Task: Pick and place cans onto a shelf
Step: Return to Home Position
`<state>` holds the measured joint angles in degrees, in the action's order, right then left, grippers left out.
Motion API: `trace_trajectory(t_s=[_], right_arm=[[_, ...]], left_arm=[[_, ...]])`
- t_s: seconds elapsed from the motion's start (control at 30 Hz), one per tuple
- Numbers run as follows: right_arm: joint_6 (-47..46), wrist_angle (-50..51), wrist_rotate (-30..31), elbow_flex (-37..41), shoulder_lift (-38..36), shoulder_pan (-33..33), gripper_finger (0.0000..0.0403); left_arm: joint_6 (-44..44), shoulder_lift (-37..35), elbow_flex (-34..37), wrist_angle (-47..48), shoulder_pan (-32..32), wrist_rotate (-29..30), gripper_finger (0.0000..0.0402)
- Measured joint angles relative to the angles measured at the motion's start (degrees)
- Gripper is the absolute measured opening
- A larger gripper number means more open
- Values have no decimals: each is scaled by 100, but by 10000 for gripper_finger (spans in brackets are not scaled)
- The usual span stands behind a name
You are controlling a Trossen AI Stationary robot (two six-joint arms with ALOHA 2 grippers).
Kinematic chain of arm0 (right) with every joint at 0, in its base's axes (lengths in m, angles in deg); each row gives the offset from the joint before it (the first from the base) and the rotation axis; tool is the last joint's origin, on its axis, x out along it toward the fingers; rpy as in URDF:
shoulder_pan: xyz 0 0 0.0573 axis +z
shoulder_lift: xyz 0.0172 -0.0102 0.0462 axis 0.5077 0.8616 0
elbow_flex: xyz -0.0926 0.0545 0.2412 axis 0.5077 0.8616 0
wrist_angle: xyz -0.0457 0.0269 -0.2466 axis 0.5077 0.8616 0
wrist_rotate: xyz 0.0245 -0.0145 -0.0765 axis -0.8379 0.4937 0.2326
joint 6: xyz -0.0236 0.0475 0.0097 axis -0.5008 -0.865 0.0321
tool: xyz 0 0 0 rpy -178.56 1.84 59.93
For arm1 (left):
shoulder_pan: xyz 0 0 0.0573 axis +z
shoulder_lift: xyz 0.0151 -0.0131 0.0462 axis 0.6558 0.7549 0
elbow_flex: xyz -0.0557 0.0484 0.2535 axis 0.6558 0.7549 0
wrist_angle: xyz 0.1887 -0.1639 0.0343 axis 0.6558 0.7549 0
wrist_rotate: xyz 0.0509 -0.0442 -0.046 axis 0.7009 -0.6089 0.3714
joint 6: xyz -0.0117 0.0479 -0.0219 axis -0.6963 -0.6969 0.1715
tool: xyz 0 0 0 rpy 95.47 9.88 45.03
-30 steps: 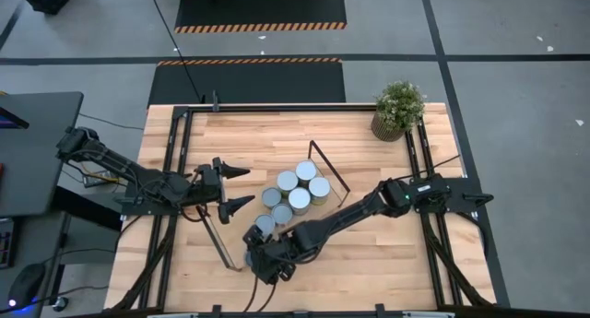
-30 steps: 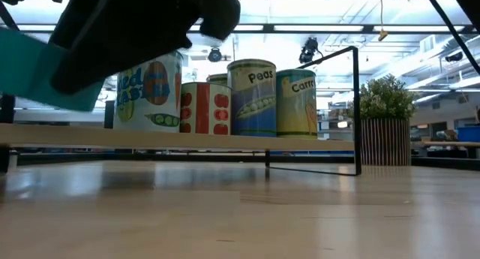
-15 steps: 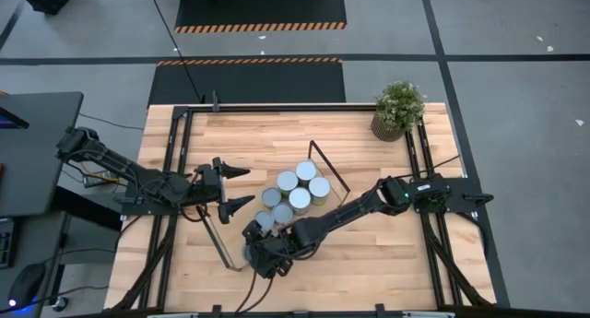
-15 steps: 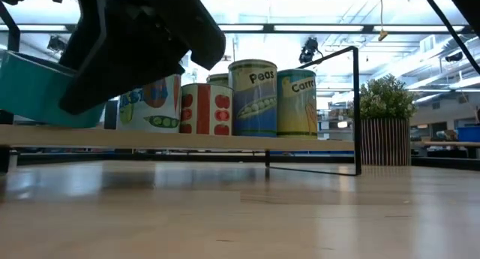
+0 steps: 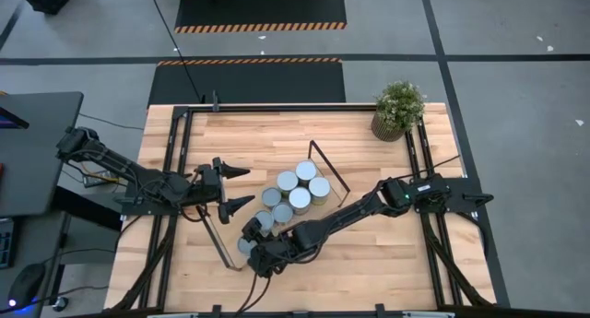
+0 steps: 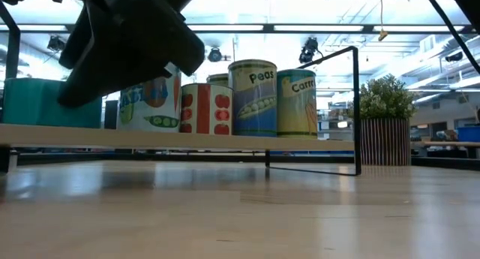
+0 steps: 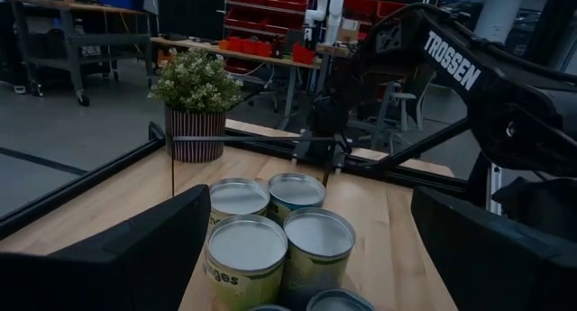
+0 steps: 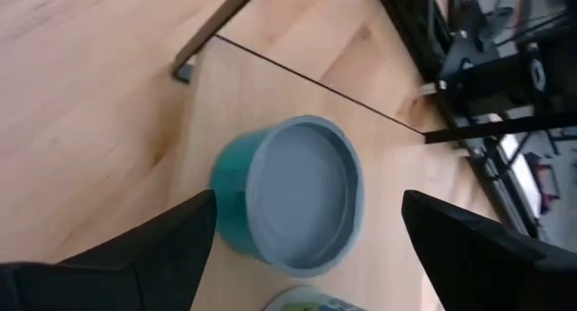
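Upright cans [image 5: 299, 199] on the shelf [image 6: 225, 141]; right hand [image 8: 308, 212] spread wide over the free-standing teal can [image 6: 43, 101]
The shelf lies slantwise on the worktop [image 5: 277, 134], all lids up. The blue can [image 6: 251, 94] reads "Peas", the yellow-green can [image 6: 296, 101] "Carr", the right arm [image 7: 455, 59] "TROSSEN". The left hand [image 5: 241, 188], fingers apart, hangs beside the shelf

A robotics workshop: grey floor with hazard-striped black mats [image 5: 260, 9] at twelve o'clock beyond the table [image 5: 369, 253], red storage bins [image 7: 270, 3] on racks, workbenches [image 7: 81, 9], and ceiling strip lights [image 6: 322, 28].
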<state>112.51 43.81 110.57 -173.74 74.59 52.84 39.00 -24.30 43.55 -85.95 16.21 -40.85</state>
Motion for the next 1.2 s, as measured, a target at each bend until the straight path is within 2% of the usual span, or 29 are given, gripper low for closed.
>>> trace_trajectory(t_s=[0.13,0.37,0.57,0.7,1.0,1.1,1.2], right_arm=[[-30,-92,280,0,0,22,361],[-44,-100,195,0,-30,157,362],[-184,320,342,0,-349,289,362],[-722,881,539,-2,-783,341,362],[-3110,3270,460,-2,-1515,283,353],[-3397,3347,477,282,-1773,398,349],[-3582,2983,491,1018,-2209,519,349]], left_arm=[[1,-2,0,0,0,0,389],[-1,-2,0,0,0,0,389],[-8,-2,0,4,0,0,389],[-56,-3,0,76,0,-22,389],[-58,-2,0,258,17,-35,389],[3,-2,0,254,17,-31,389],[3,-2,0,227,17,-31,389]])
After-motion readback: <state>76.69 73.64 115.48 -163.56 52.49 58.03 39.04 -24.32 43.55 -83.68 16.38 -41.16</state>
